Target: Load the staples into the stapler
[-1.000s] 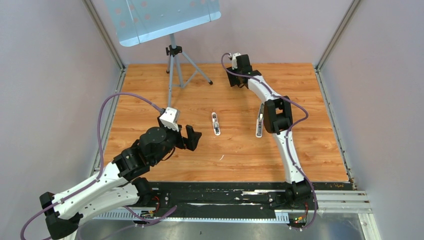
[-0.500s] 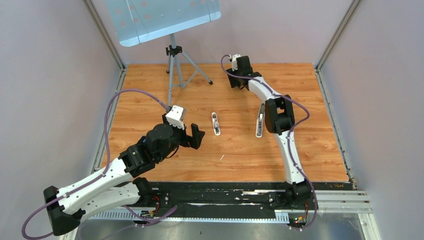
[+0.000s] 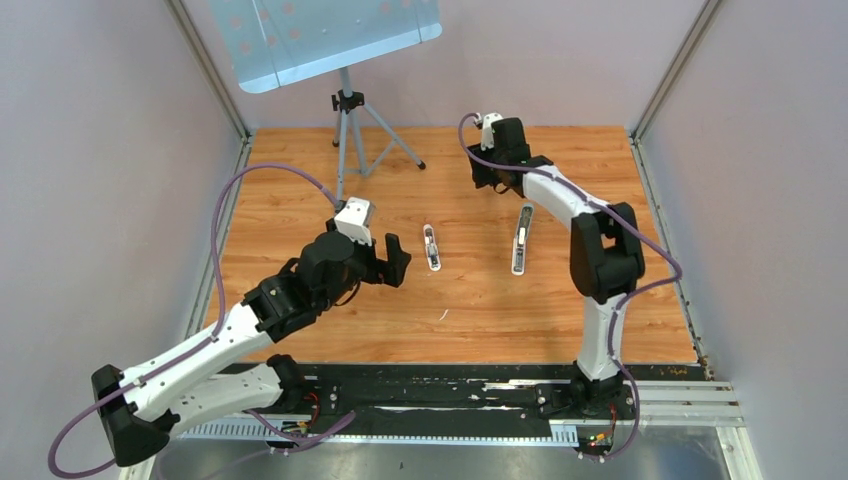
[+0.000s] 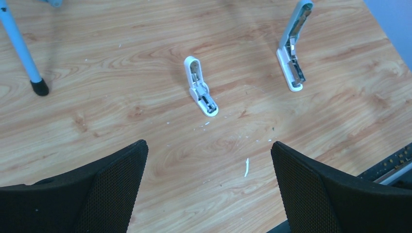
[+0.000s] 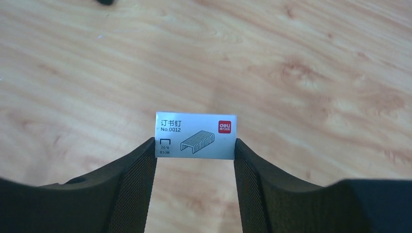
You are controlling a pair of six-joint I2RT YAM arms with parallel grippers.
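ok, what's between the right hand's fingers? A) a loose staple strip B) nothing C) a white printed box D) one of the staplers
C: the right wrist view shows the right hand with its fingers against both ends of the white printed box.
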